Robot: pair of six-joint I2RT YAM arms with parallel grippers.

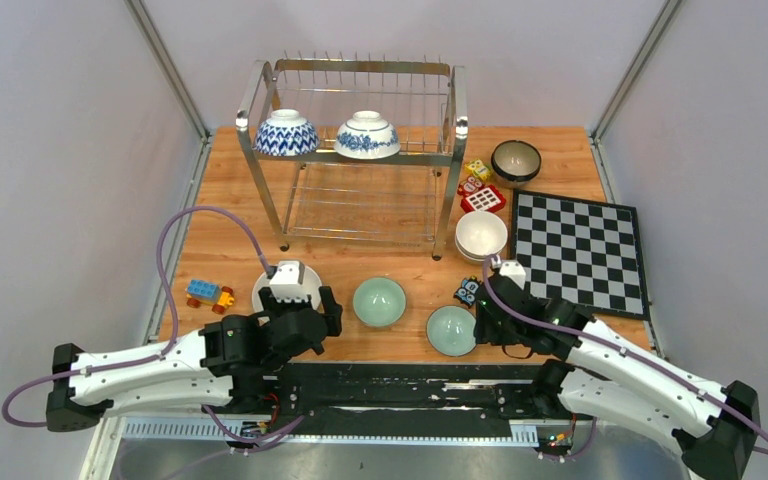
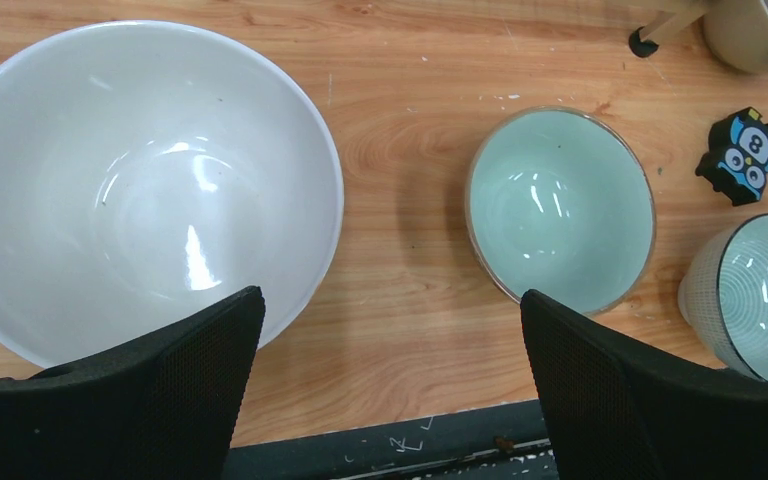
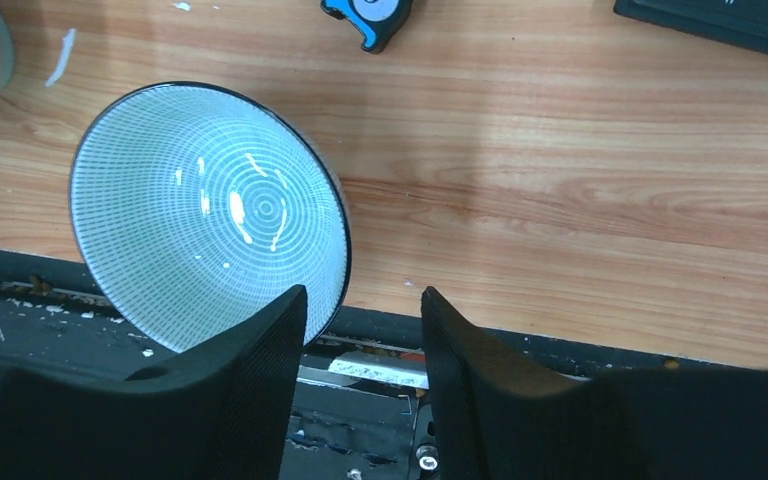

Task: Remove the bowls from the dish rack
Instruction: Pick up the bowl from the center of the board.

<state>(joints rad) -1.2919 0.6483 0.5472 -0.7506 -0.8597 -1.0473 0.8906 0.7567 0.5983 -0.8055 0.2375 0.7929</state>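
Observation:
The steel dish rack (image 1: 450,150) stands at the back, with two blue-and-white bowls (image 1: 286,133) (image 1: 367,135) on its upper tier. A white bowl (image 2: 140,190), a celadon bowl (image 2: 560,205) and a fine-lined pale bowl (image 3: 210,210) sit on the table near the front. My left gripper (image 2: 390,310) hangs open over bare wood between the white and celadon bowls. My right gripper (image 3: 363,292) is closing and holds nothing, its left finger beside the lined bowl's rim at the table's front edge.
Stacked cream bowls (image 1: 481,236) and a dark brown bowl (image 1: 516,160) sit right of the rack. A chessboard (image 1: 580,250) lies at the right. Toy blocks (image 1: 210,293) (image 1: 480,185) and an owl toy (image 2: 745,155) lie about. A black rail (image 1: 400,385) runs along the front edge.

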